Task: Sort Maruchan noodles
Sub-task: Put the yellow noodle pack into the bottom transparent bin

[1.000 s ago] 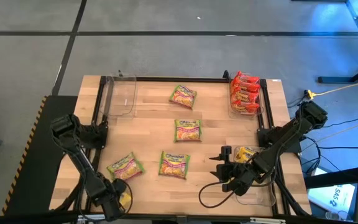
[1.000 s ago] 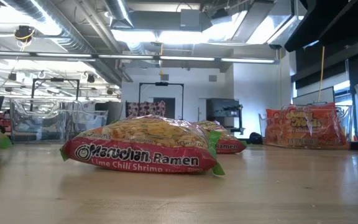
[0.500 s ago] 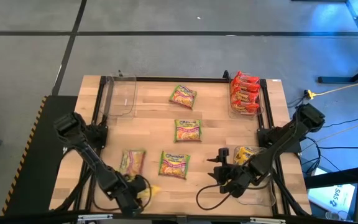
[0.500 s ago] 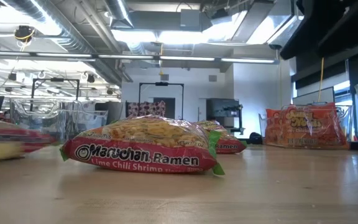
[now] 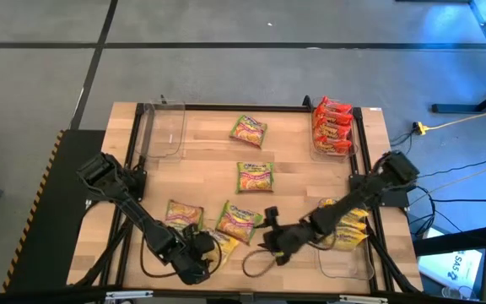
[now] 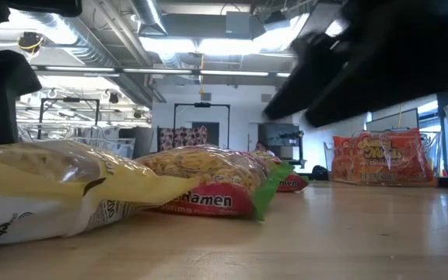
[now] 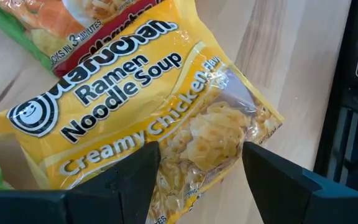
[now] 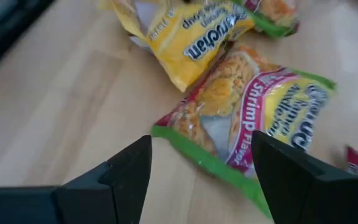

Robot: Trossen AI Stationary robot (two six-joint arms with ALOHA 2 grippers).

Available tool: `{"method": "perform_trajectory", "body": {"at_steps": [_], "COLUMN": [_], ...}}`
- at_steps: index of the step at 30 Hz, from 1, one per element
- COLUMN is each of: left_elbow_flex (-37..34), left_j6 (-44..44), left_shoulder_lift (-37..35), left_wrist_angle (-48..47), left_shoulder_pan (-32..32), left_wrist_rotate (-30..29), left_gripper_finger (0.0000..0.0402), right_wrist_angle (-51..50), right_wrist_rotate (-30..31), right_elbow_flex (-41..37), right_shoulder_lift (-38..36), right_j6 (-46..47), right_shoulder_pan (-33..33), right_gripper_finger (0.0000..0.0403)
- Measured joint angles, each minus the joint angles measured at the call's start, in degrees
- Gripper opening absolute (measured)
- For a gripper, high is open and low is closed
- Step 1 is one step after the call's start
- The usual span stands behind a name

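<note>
My left gripper [image 5: 202, 256] sits near the table's near edge, part open at a yellow Maruchan packet [image 5: 223, 246], which also fills the left wrist view [image 7: 135, 106]. My right gripper [image 5: 270, 242] hovers open just right of it, facing a green-pink packet [image 8: 260, 112] and touching nothing. Several green-pink packets lie flat on the table: [image 5: 249, 130], [image 5: 255, 176], [image 5: 182, 214], [image 5: 239, 221]. Red-orange packets [image 5: 332, 127] fill a clear bin at the far right. More yellow packets lie in the near-right bin. My left gripper has the yellow packet's near end [image 7: 197, 180] between its two fingers [image 7: 135, 177], one on each side. The fingers come steeply down from the table's left. The rest of the packet stretches out ahead of them. Whether it is lifted or rests on the table cannot be told.
An empty clear bin [image 5: 163, 128] stands at the far left. The near-right clear bin [image 5: 348, 257] sits behind my right arm. A loose cable loop [image 5: 256, 263] lies on the wood by the right gripper. Bare wood lies between the packets in the middle.
My left gripper swept from the near-left corner toward the right, taking the yellow packet along. The near-left green-pink packet turned and slid right, and the one beside it was nudged askew. My right gripper moved left, away from the near-right bin, toward the yellow packet.
</note>
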Motion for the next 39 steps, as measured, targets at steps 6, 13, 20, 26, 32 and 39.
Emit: {"method": "perform_trajectory", "body": {"at_steps": [6,13,20,26,32,39], "left_elbow_flex": [0.0,0.0,0.31,0.24,0.1,-0.02], "left_j6": [1.53,3.74,3.99,6.88,8.28,1.09], "left_shoulder_lift": [0.0,0.15,2.33,2.71,2.16,-0.22], "left_wrist_angle": [0.02,0.26,1.16,3.44,2.32,0.58], "left_shoulder_pan": [-0.25,-0.1,-0.51,-2.41,-5.28,-7.44], "left_wrist_rotate": [-1.21,-3.05,-4.66,-4.08,-4.91,-4.08], "left_gripper_finger": [0.0229,0.0229,0.0229,0.0229,0.0229,0.0229], "right_wrist_angle": [5.0,4.67,-2.69,-3.98,5.01,18.18], "right_wrist_rotate": [-7.76,0.91,12.77,-6.19,-21.72,-24.94], "right_elbow_flex": [0.0,0.0,0.04,0.09,0.07,0.09], "right_shoulder_lift": [4.25,4.98,0.31,-5.28,-3.37,2.77], "right_j6": [-2.71,-6.09,-6.02,8.25,18.39,28.78], "right_shoulder_pan": [-6.34,-11.27,-13.79,-12.23,-11.57,-11.32], "right_gripper_finger": [0.0246,0.0246,0.0246,0.0246,0.0246,0.0291]}}
